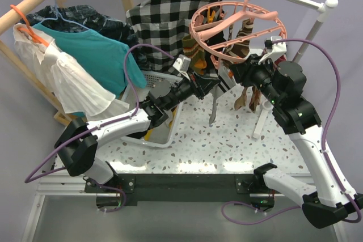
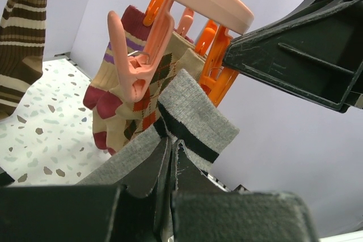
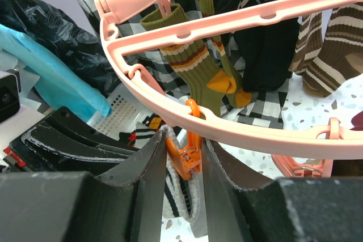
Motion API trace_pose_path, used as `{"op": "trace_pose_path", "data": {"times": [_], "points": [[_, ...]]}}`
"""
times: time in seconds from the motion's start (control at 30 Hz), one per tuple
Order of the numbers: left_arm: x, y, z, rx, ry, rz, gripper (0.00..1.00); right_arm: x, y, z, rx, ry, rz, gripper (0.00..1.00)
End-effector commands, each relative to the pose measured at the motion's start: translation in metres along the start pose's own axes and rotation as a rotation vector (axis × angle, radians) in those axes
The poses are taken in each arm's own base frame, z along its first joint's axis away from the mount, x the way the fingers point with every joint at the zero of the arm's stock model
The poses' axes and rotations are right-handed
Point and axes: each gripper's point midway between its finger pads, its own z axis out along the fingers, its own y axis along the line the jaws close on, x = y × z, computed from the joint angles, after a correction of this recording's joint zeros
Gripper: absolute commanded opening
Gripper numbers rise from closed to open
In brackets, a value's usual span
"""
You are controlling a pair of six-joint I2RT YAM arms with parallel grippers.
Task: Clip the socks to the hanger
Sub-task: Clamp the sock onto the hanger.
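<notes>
The salmon-pink hanger [image 1: 238,24] hangs from the white rail with several socks clipped to it. My left gripper [image 1: 218,81] is shut on a grey sock with a black stripe [image 2: 195,118] and holds its cuff up just under an orange clip peg [image 2: 218,63]. In the left wrist view my gripper [image 2: 173,143] is beside a pink peg [image 2: 139,63] in front of an argyle sock [image 2: 150,97]. My right gripper [image 3: 182,134] squeezes the orange peg [image 3: 184,154] under the ring [image 3: 238,126], with the grey sock [image 3: 190,202] right below. An olive sock [image 3: 198,66] hangs behind.
The black-and-white checked shirt [image 1: 164,21] hangs behind the hanger. A white mesh basket [image 1: 159,128] stands under my left arm. Teal [image 1: 85,49] and white [image 1: 68,80] garments hang on the wooden rack at left. Brown striped socks [image 3: 332,43] hang at right.
</notes>
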Motion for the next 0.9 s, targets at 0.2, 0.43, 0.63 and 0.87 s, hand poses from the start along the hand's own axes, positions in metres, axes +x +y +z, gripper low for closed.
{"op": "trace_pose_path", "data": {"times": [0.2,0.43,0.63,0.87], "points": [[-0.025,-0.018,0.005,0.079,-0.103,-0.002,0.0,-0.021,0.017,-0.004,-0.074,-0.069,0.024,0.0],[-0.035,-0.028,0.015,0.127,-0.139,-0.003,0.0,-0.021,0.022,-0.006,-0.097,-0.065,0.037,0.0],[-0.04,-0.036,0.016,0.169,-0.163,-0.035,0.0,-0.019,0.019,-0.005,-0.088,-0.063,0.033,0.0],[-0.056,-0.047,0.01,0.189,-0.197,-0.033,0.0,-0.016,0.01,-0.006,-0.046,-0.064,0.012,0.0]]}}
